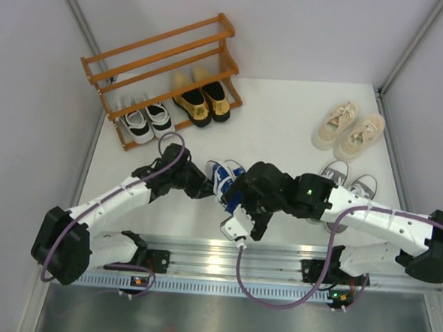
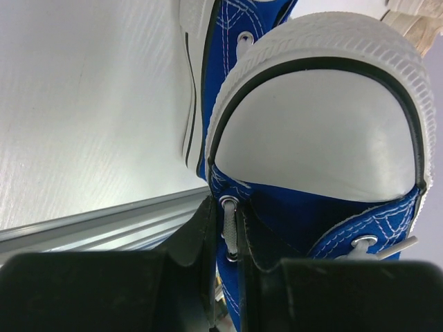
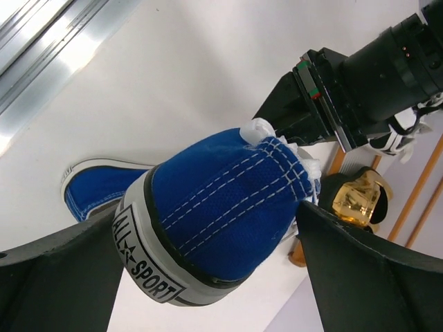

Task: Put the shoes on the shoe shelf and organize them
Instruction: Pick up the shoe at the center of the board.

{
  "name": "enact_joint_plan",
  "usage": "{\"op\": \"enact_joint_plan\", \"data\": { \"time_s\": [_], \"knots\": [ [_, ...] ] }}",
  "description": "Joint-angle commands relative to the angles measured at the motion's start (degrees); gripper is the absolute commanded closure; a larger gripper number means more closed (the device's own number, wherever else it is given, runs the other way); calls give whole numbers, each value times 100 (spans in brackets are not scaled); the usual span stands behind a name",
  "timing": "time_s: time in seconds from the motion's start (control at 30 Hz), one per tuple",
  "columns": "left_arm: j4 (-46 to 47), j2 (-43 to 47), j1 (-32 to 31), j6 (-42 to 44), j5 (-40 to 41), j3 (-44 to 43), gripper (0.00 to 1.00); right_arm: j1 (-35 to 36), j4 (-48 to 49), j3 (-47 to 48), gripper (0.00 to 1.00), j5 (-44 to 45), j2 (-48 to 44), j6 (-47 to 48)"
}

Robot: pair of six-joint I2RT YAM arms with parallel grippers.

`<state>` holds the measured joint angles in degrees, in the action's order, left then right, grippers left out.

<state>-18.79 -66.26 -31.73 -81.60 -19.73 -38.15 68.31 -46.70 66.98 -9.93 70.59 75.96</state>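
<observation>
The blue canvas sneakers are at the table's front middle, between my grippers. My left gripper is shut on the eyelet flap and white lace of one blue sneaker, seen in the left wrist view. My right gripper is closed on that sneaker's raised heel. The other blue sneaker lies on the table beside it. The orange-brown shelf stands at the back left, with gold loafers and black-and-white sneakers on its lowest tier.
Beige lace-ups sit at the back right. Grey sneakers lie partly under my right arm. A metal rail runs along the near table edge. Walls close in on both sides.
</observation>
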Motion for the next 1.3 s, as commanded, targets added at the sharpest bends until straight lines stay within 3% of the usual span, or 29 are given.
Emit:
{"op": "enact_joint_plan", "data": {
  "time_s": [0.0, 0.1, 0.2, 0.3, 0.33, 0.53, 0.63, 0.77, 0.8, 0.83, 1.0, 1.13, 1.27],
  "knots": [
    [51, -71, 8, 153, -672, -456, 100, 182, 12, 183, 1, 79, -107, 278],
    [-98, -176, 8, 285, -822, -553, 100, 270, -155, 280, 1, 71, -54, 419],
    [-195, -247, 17, 399, -884, -614, 100, 340, -208, 342, 8, -17, 16, 428],
    [-196, -238, 9, 426, -919, -658, 100, 411, -129, 316, 30, -61, 25, 323],
    [-196, -230, 8, 426, -910, -659, 100, 411, -86, 316, 42, -70, 8, 253],
    [-196, -63, 17, 399, -875, -632, 100, 402, 196, 307, 70, -105, -89, -248],
    [-196, 8, 8, 391, -840, -641, 97, 376, 231, 307, 79, -114, -115, -406],
    [-187, 218, 26, 487, -796, -720, 77, 323, 231, 333, 86, -254, -185, -644],
    [-196, 288, 35, 540, -779, -764, 70, 253, 231, 342, 87, -298, -203, -688],
    [-196, 341, 35, 584, -744, -790, 55, 218, 249, 342, 88, -351, -247, -784],
    [-204, 833, 53, 927, -471, -826, 24, -203, 284, 404, 94, -817, -379, -1101],
    [-291, 1141, 53, 1409, -322, -852, 20, -529, 345, 377, 98, -1063, -502, -1320],
    [-949, 1466, 52, 2770, 292, -1264, 17, -854, 451, 421, 100, -1099, -572, -1505]
  ]
}}
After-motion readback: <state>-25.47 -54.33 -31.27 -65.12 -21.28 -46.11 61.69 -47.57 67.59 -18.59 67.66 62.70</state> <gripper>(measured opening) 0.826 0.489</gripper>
